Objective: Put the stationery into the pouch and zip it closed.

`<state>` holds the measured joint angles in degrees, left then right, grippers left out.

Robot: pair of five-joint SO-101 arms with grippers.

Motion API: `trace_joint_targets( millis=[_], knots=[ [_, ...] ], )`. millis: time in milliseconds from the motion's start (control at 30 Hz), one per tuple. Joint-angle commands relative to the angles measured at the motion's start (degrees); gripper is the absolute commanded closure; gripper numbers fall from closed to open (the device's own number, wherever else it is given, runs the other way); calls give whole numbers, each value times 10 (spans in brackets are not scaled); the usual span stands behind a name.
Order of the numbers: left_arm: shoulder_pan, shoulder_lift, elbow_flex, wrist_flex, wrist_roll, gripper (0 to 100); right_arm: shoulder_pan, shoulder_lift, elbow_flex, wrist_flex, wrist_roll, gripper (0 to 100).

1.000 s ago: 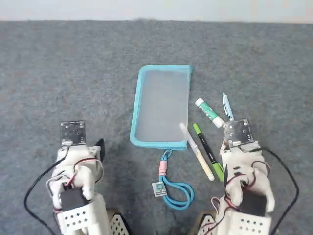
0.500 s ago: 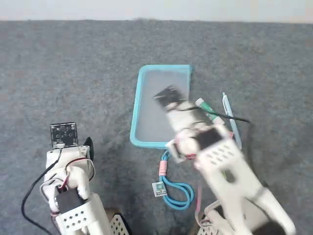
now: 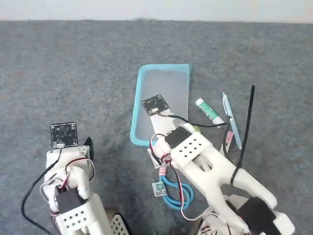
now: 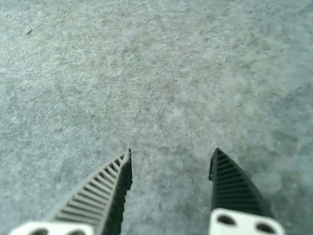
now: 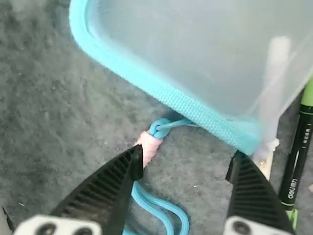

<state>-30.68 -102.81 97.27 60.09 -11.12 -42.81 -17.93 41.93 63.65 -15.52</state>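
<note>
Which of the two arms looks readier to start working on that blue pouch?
Right. The right pincer hovers open at a corner of the pouch, by its cord, with the green pen beside. The left pincer is open over bare carpet, apart from everything.

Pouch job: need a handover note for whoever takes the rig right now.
Left hand: open, over bare carpet, holding nothing.
Right hand: open, over the pouch corner by the strap, holding nothing.
Things: glue stick, blue pen, green pen and a pink-and-white piece lie on the carpet beside the pouch; white pen overlaps its corner.
Done: nothing packed.
Left: load all five, then zip the pouch closed.
</note>
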Motion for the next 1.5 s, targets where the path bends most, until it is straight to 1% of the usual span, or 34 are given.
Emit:
trace_joint_targets(
  millis=[0,100,167,300,500,633,800,833,900,967,1033,1100,1133,1467],
  knots=[
    [0,-11,-7,-22,-8,760,-4,5,-31,-9,-12,721],
    [0,-11,-7,-22,-8,760,-7,38,-35,-14,-8,722],
    [0,-11,-7,-22,-8,760,-24,67,-40,-15,9,727],
    [0,-11,-7,-22,-8,760,-36,120,-79,-8,13,779],
    [0,-11,-7,-21,-8,760,-7,167,-97,-7,13,794],
    [0,-11,-7,-21,-8,760,13,184,-97,17,15,794],
    [0,-11,-7,-21,-8,760,65,193,-98,44,17,795],
    [0,-11,-7,-21,-8,760,78,192,-98,44,17,801],
    [0,-11,-7,-20,-8,760,102,189,-98,40,20,857],
    [0,-11,-7,-20,-8,760,124,189,-111,36,64,933],
    [0,-11,-7,-20,-8,760,143,189,-126,33,133,998],
    [0,-11,-7,-20,-8,760,163,189,-137,33,188,981],
    [0,-11,-7,-20,-8,760,172,189,-143,31,203,990],
    [-1,-14,-7,-20,-8,759,241,175,-197,26,207,991]
  ],
)
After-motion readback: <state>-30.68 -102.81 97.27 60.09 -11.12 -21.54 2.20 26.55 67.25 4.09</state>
